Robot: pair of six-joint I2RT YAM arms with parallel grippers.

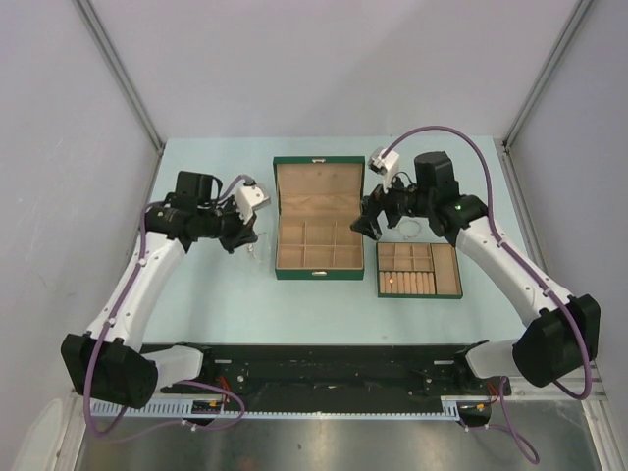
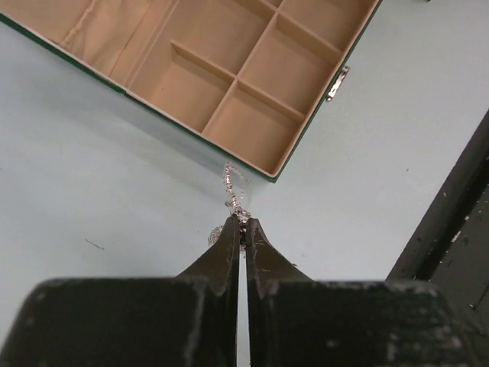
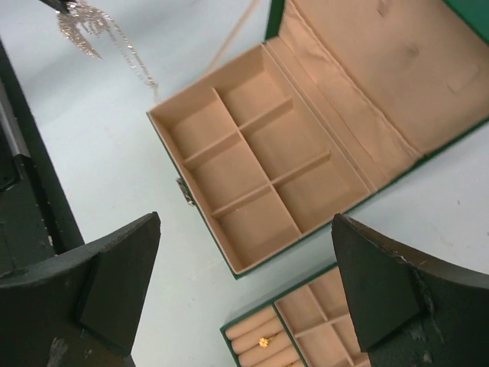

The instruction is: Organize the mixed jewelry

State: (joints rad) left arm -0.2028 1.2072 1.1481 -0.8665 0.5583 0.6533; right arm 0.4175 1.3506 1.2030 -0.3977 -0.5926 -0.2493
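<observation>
Two arms, one green box, one green tray, assorted jewelry on a pale blue-green counter (image 1: 235, 304).

Item 1: left hand (image 2: 243, 229). Jaws clenched, tips pinching the fine chain necklace (image 2: 235, 187). Position: just off the near-left corner of the box, to its left in the overhead view.

Item 2: chain necklace. Silvery, with a pale beaded cluster. Gripped at the left hand's tips, the cluster showing just beyond them, toward the box corner. In the right wrist view its strands dangle from the dark tips, with a thin length of chain trailing toward the box. Contact with the counter cannot be told.

Item 3: right hand (image 1: 371, 224). Jaws released, spread wide, grasping nothing. Position: above the counter beside the right edge of the box, behind the tray.

Item 4: thin silvery loop (image 1: 410, 233). Lies on the counter just right of the right hand, behind the tray.

Item 5: box (image 1: 319, 182). Lid raised, tan lining, base divided into compartments.

Item 6: tray (image 1: 446, 270). Flat, right of the box, tan ring rolls at its near left; a small yellowish piece (image 3: 263, 342) is lodged in the rolls.
</observation>
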